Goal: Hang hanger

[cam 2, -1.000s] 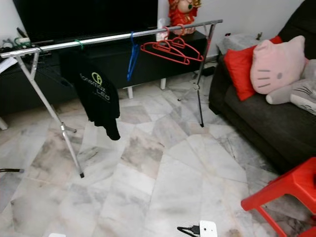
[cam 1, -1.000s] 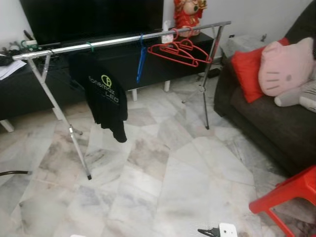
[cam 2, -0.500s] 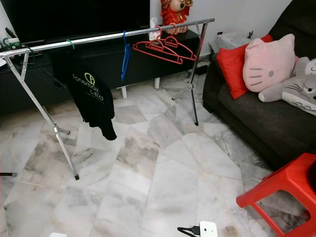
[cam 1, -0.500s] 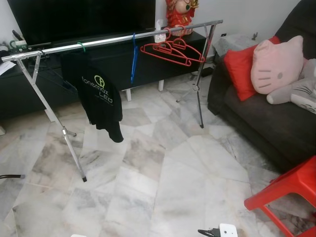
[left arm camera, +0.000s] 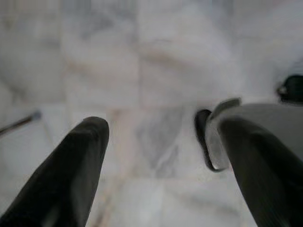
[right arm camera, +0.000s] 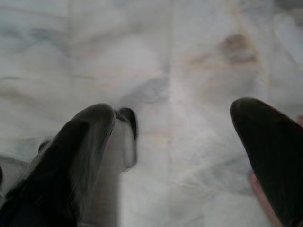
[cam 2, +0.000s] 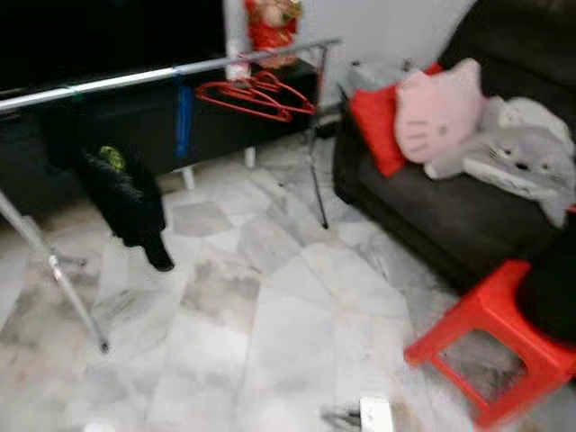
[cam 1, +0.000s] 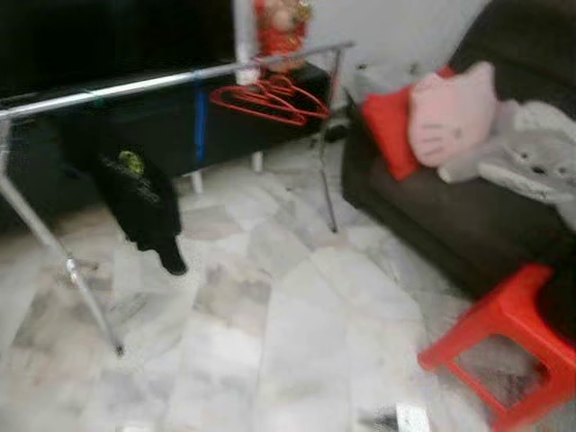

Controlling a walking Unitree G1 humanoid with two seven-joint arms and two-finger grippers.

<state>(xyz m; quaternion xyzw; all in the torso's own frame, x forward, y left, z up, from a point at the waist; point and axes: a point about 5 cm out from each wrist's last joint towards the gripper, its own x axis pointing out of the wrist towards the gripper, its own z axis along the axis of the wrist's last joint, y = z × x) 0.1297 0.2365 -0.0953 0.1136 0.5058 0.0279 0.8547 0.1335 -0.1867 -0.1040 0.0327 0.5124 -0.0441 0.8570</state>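
Note:
A silver clothes rail (cam 1: 135, 86) stands across the far side of the marble floor. On it hang red hangers (cam 1: 270, 97) near its right end, a blue hanger (cam 1: 200, 115) in the middle and a black shirt (cam 1: 139, 193) toward the left. My left gripper (left arm camera: 163, 142) hangs open over the bare floor, nothing between its fingers (left arm camera: 71, 170). My right gripper (right arm camera: 173, 137) is open too, also above the floor, with its fingers (right arm camera: 80, 151) wide apart. The head views are blurred.
A dark sofa (cam 1: 468, 198) with a red cushion (cam 1: 389, 130), a pink cat pillow (cam 1: 450, 112) and a grey plush (cam 2: 522, 157) lines the right side. A red plastic stool (cam 1: 504, 346) stands at the front right. A white part of my own body shows at the bottom of the head views.
The camera has swung to the right: rail, shirt and sofa have all slid left in view, and more of the red stool and grey plush shows. The picture has become blurred.

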